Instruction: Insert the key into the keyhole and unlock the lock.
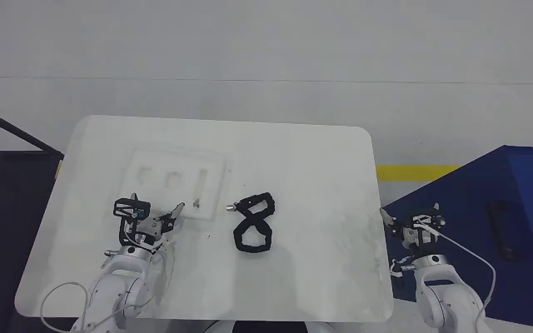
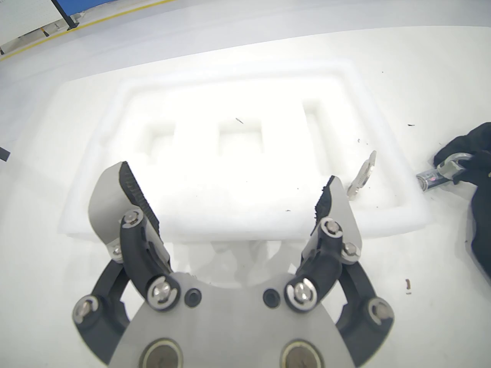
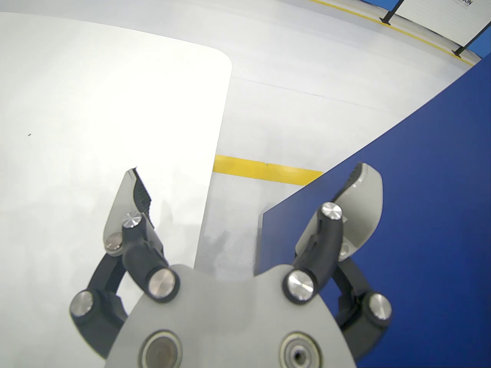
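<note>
Currently, left gripper [image 2: 230, 185] and right gripper [image 3: 245, 178] are held spread wide; the key [image 2: 362, 174] is lodged in the foam tray [image 2: 238, 70].

- Bench [image 1: 325, 175]: plain white, flecked with a few dark specks.
- Foam tray [image 2: 383, 216]: white, no pattern.
- Key [image 2: 362, 174], on the foam tray: silver metal.
- Lock [image 2: 475, 139], beside the foam tray: black cover, with a shiny silver cylinder [image 2: 431, 179] at the end nearest the tray.
- Left jaws and right jaws: pale grey metal shells, black ribbed pads, black links, silver screws.
- Floor [image 3: 307, 59]: light grey, crossed by a yellow stripe [image 3: 264, 170].
- Panel [image 3: 422, 155]: solid deep blue.
</note>
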Tool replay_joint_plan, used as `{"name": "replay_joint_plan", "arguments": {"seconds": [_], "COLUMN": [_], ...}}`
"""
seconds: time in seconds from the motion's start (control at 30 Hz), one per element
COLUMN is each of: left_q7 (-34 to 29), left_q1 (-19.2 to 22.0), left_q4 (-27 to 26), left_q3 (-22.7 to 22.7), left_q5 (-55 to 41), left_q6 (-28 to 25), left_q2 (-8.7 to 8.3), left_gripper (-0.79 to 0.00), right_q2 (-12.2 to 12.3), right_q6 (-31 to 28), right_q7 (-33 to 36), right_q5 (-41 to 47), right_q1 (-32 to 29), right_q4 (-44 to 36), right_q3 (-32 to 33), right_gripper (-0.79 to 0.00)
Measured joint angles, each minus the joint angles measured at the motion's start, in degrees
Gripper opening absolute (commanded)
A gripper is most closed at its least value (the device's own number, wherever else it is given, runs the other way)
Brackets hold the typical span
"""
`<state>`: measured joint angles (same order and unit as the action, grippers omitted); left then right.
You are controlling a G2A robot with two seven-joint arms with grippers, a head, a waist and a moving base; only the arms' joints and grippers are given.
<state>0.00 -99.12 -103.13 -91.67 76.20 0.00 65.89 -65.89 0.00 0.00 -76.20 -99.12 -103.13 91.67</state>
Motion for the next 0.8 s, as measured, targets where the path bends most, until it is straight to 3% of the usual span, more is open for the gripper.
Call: {"name": "replay_joint_plan", "arguments": {"seconds": [0.53, 0.63, 0.7, 0.8], "left_q7": [-0.8, -6.3, -13.2, -28.9], "left_q1": [0.1, 0.4, 0.7, 3.1], "left_q4": [-0.4, -4.3, -8.6, -15.1], "left_q3": [-0.3, -2.2, -4.6, -9.0], "left_q5": [-0.4, -4.6, -10.3, -21.1], "left_q6": [-0.3, 0.0, 0.2, 0.7], "left_q2": [-0.01, 0.03, 0.02, -0.30], "left_gripper": [0.000, 0.000, 0.000, 0.000], "right_q2": [0.0, 0.0, 0.0, 0.0], "right_q6": [0.0, 0.0, 0.0, 0.0], "right_q7": [0.0, 0.0, 0.0, 0.0], "right_q5": [0.0, 0.0, 0.0, 0.0], "right_q1": [0.0, 0.0, 0.0, 0.0], "right_q4": [0.0, 0.0, 0.0, 0.0], "right_q3": [0.0, 0.0, 0.0, 0.0], "right_gripper": [0.000, 0.000, 0.000, 0.000]}}
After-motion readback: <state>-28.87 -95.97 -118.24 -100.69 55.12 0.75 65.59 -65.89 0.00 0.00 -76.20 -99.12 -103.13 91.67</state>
